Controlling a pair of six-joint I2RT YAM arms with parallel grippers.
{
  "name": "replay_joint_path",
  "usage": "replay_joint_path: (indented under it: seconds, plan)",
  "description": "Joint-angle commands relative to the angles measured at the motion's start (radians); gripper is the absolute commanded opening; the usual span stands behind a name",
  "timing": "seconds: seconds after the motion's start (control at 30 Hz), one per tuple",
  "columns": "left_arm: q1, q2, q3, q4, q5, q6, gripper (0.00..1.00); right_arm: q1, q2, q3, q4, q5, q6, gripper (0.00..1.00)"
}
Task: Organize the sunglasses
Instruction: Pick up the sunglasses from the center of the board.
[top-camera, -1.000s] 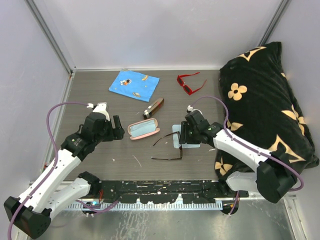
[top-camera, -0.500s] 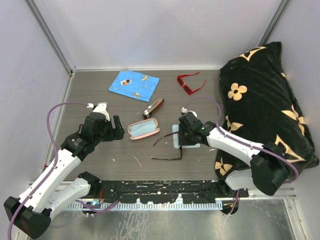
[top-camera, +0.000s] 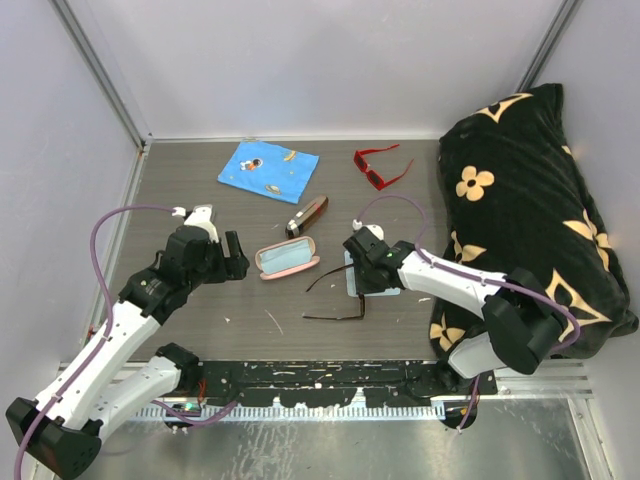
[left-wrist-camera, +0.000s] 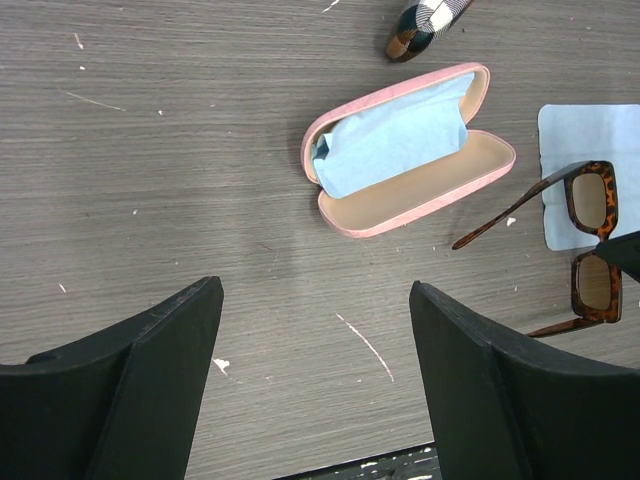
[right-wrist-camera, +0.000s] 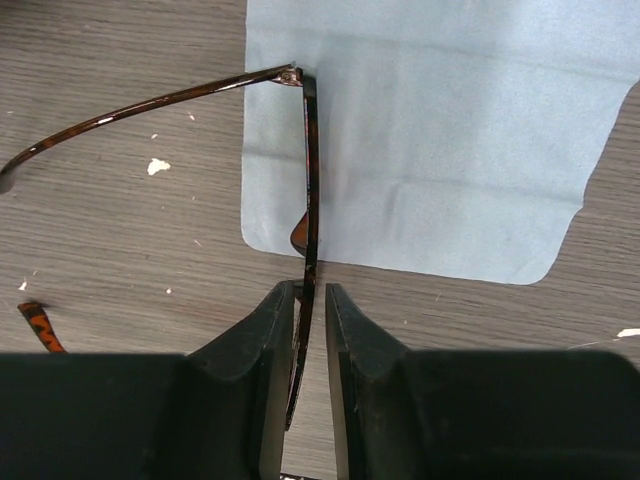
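Your right fingers (right-wrist-camera: 265, 400) have come down and narrowed around the brown sunglasses (right-wrist-camera: 311, 150), whose front bar runs lengthwise between them at the left edge of the blue cloth (right-wrist-camera: 430, 130). You cannot tell if they pinch yet. Your left fingers (left-wrist-camera: 500, 400) gape empty, farther off.

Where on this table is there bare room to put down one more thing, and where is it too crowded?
Free: the far left corner, between the blue patterned cloth and the left wall; the near strip in front of the pink case, left of the brown sunglasses. Crowded: the middle, around the right hand and light blue cloth.
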Motion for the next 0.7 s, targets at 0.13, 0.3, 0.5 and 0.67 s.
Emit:
replay_joint_path:
  seconds: [0.13, 0.3, 0.5, 0.67]
  plan:
    - [0.004, -0.013, 0.018, 0.042, 0.017, 0.019, 0.77, 0.01, 0.026, 0.049, -0.004, 0.093, -0.006, 0.22]
    - [0.004, -0.012, 0.017, 0.043, 0.018, 0.019, 0.77, 0.013, 0.034, 0.043, 0.011, 0.094, -0.003, 0.22]
    - [0.003, -0.008, 0.019, 0.045, 0.019, 0.019, 0.77, 0.013, 0.038, 0.047, 0.018, 0.093, -0.007, 0.22]
    - [0.004, -0.013, 0.016, 0.043, 0.02, 0.019, 0.77, 0.014, 0.047, 0.045, 0.021, 0.087, -0.015, 0.18]
